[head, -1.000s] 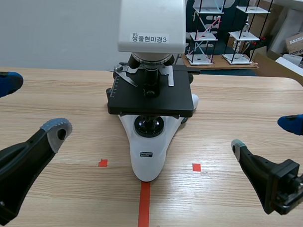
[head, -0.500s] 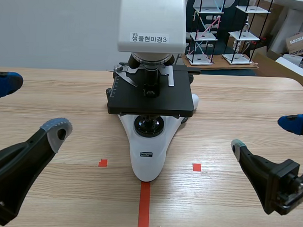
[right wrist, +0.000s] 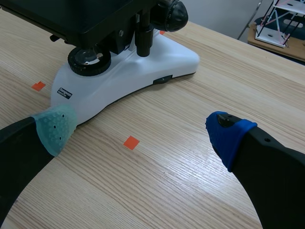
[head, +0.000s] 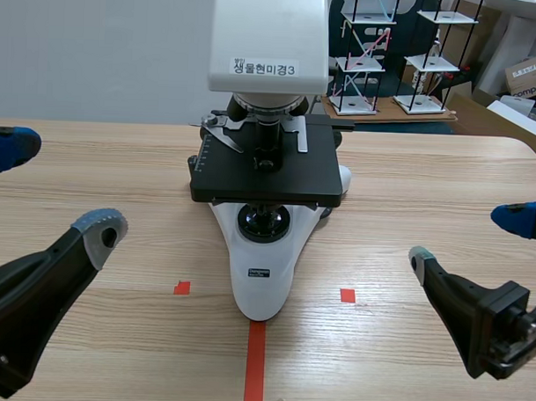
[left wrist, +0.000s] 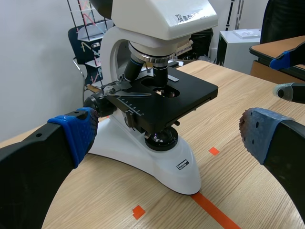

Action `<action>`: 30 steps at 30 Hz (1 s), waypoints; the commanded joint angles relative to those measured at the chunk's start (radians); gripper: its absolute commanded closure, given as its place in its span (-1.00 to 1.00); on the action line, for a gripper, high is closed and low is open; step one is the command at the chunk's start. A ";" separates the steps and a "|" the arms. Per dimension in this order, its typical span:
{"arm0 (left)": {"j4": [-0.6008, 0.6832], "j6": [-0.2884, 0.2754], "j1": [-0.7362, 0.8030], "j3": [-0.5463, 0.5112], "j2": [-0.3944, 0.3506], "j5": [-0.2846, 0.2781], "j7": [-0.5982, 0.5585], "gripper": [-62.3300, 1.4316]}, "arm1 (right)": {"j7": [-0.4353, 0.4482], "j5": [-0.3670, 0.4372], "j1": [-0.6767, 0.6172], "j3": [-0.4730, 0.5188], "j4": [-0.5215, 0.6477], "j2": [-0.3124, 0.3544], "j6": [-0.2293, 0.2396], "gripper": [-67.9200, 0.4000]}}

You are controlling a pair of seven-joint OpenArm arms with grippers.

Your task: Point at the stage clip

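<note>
- Two end effectors were in view and neither was engaged. The left end effector [head: 55,186] and the right end effector [head: 467,238] each hung low over the near part of the surface [head: 427,171], fingers spread wide apart with nothing between them.
- The stage clip [head: 221,133], a thin metal arm, lay on the left rear part of the black stage [head: 269,178] of the microscope [head: 261,284], just beside the objective lenses [head: 269,130].
- Both end effectors stood well apart from the clip, one to each side of the microscope's base. No fingertip was directed at it.
- Assessment: the pointing had not begun, and the whole task remained outstanding.
- Remaining work, as judged: one arm had to rise to stage height and bring a fingertip close to the clip. The left arm appeared better placed, as the clip sat on its side. The white head [head: 269,33] overhung the stage, so the approach looked tight.
- The surface was light wood grain. It carried orange-red marks: two tape squares [head: 182,288] flanking the base and a tape line [head: 255,367] running to the near edge.
- Room: a plain pale wall [head: 97,45] stood behind. A black rack [head: 361,54] with white shelves and a cardboard box [head: 530,73] stood at the far right.
</note>
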 commanded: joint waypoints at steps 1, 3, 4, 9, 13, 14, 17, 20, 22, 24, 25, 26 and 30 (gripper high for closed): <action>0.008 0.006 0.005 -0.003 0.005 -0.008 -0.015 -1.00 | 0.014 0.007 0.006 0.012 0.017 0.007 -0.003 -0.74; 0.008 0.011 0.005 -0.003 0.005 0.000 -0.014 -0.96 | 0.014 0.007 0.006 0.012 0.017 0.007 -0.003 -0.74; 0.008 0.020 0.005 -0.003 0.005 0.005 -0.014 -0.83 | 0.014 0.007 0.006 0.012 0.017 0.008 -0.003 -0.74; -0.011 0.047 0.012 -0.003 0.005 0.060 -0.012 0.51 | 0.014 0.007 0.006 0.012 0.017 0.008 -0.003 -0.74; -0.051 0.079 0.005 -0.008 0.004 0.098 -0.011 0.91 | 0.014 0.007 0.006 0.012 0.017 0.008 -0.003 -0.74; -0.060 0.096 -0.003 -0.014 0.004 0.098 -0.011 0.91 | 0.014 0.007 0.006 0.012 0.017 0.008 -0.003 -0.74; -0.096 0.092 -0.068 -0.027 -0.010 0.098 -0.003 0.91 | 0.014 0.007 0.006 0.012 0.017 0.008 -0.003 -0.74; -0.121 0.081 -0.177 -0.018 -0.035 0.097 0.072 0.91 | 0.014 0.007 0.006 0.012 0.017 0.008 -0.003 -0.74; -0.135 0.079 -0.260 -0.003 -0.046 0.097 0.143 0.91 | 0.014 0.007 0.006 0.012 0.017 0.008 -0.003 -0.74; -0.153 0.051 -0.340 0.018 -0.048 0.097 0.192 0.91 | 0.014 0.007 0.006 0.012 0.017 0.008 -0.003 -0.74; -0.161 0.034 -0.378 0.031 -0.048 0.097 0.215 0.91 | 0.014 0.007 0.006 0.012 0.017 0.008 -0.003 -0.74; -0.172 0.019 -0.413 0.045 -0.048 0.098 0.238 0.91 | 0.014 0.007 0.006 0.012 0.017 0.008 -0.003 -0.74; -0.234 0.003 -0.544 0.114 -0.048 0.136 0.285 0.91 | 0.014 0.007 0.006 0.012 0.017 0.008 -0.003 -0.74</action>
